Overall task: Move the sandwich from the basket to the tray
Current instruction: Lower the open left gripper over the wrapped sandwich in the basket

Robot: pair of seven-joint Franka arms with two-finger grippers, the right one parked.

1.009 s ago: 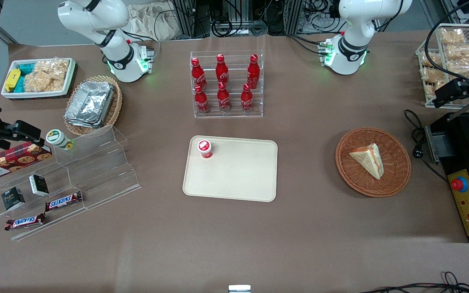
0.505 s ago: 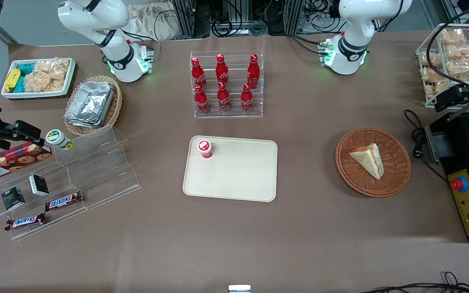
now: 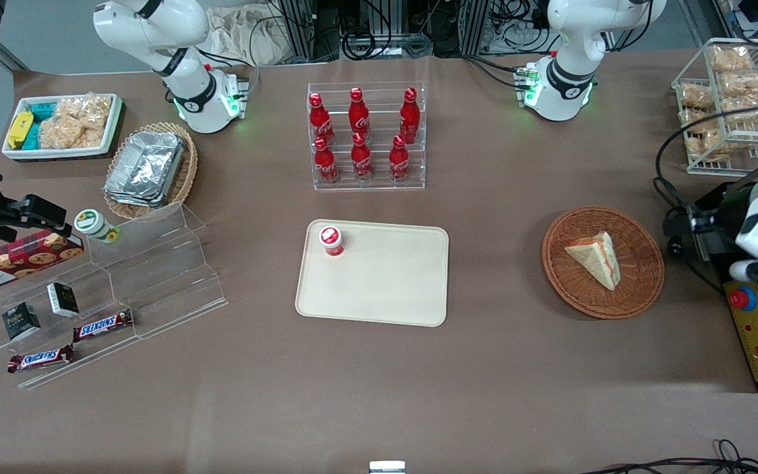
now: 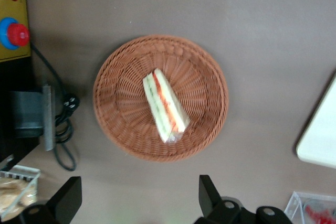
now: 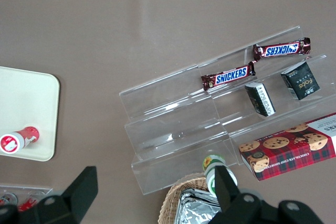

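Your gripper (image 4: 139, 203) hung high over the basket (image 4: 207, 80), its 2 fingers (image 4: 67, 200) spread wide and holding nothing, likely lined up for a descent. Sandwich (image 4: 165, 105) lay flat in the basket's middle: soft pale bread wedge, red and green stripes. Basket was ribbed reddish wicker; tray (image 3: 392, 289), smooth cream plastic, sat well apart.

A brown-covered counter (image 3: 379, 395) fills the scene under even light; tangled black cables (image 3: 379, 33) and metal framing line its upper edge.
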